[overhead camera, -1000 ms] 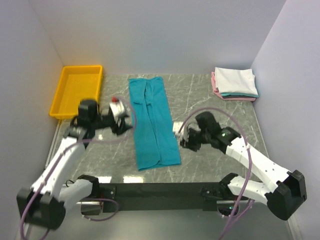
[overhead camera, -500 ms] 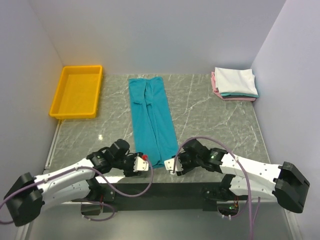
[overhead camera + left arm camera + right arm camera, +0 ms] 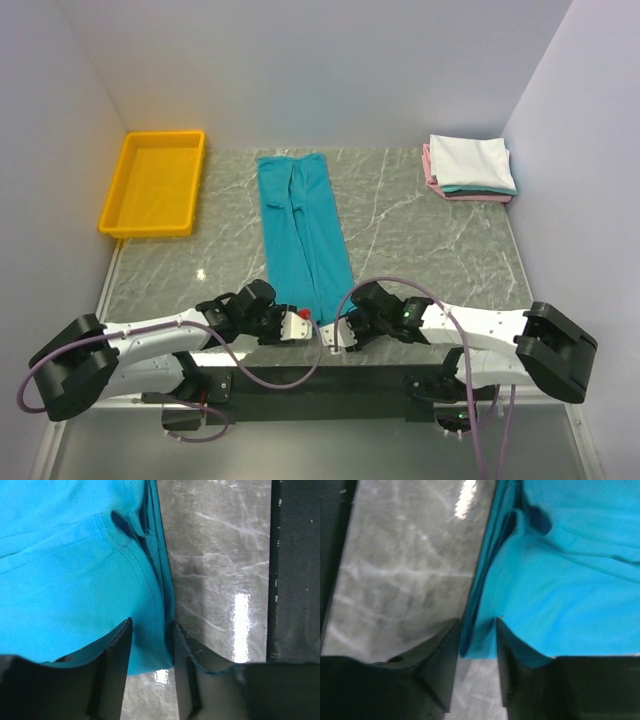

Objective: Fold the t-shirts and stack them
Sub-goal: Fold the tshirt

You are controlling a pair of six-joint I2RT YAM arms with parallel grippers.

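A teal t-shirt (image 3: 305, 235) lies folded into a long strip down the middle of the table. My left gripper (image 3: 303, 322) is low at the strip's near left corner, and my right gripper (image 3: 333, 331) is at its near right corner. In the left wrist view the jaws (image 3: 150, 645) stand apart astride the teal hem (image 3: 65, 570), one finger over the cloth and one at its edge. In the right wrist view the jaws (image 3: 477, 640) also stand apart, with the teal cloth's (image 3: 570, 580) folded edge between them. Neither gripper has pinched the cloth.
A stack of folded t-shirts (image 3: 470, 167), white on top of teal and pink, sits at the back right. A yellow bin (image 3: 155, 180) stands at the back left. The black base rail (image 3: 320, 380) runs right in front of both grippers.
Both arms swung down from mid-table to the near end of the teal strip and now straddle its two near corners. The left jaws have narrowed.
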